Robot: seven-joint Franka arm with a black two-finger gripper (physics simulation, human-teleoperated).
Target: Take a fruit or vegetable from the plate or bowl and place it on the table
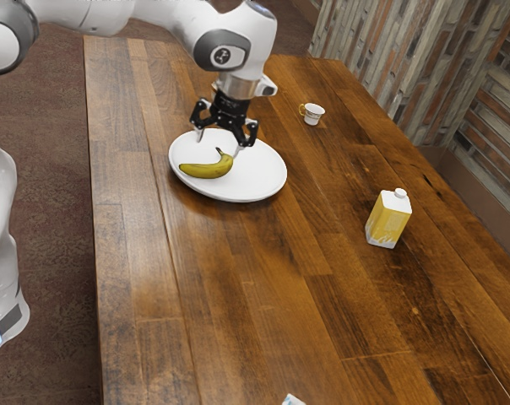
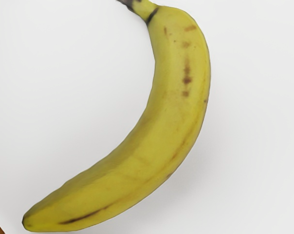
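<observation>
A curved yellow banana [image 1: 206, 170], flecked brown, lies on a round, smooth white plate [image 1: 259, 173]. Over the plate is the black tool [image 1: 219, 143], fingers apart. Toward the exterior view's right, a small white cup [image 1: 315, 114], then a boxy yellow-and-white carton [image 1: 387, 221], stand on the grained wooden counter [image 1: 238, 295].

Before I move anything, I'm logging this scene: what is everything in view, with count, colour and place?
Banana: one, yellow with brown marks, on the plate
Plate: one, white, on the table
Cup: one, white with gold handle, on the table
Carton: one, yellow and white, upright on the table
Unidentified object: one, whitish, cut off at exterior view's lower edge
Table: one, brown wood, under the plate
Brick wall: mixed browns and greys, exterior view's upper right
Floor: brown, around the table
Arm: one, white and grey, above the table
Tool: one, black, open over the plate
</observation>
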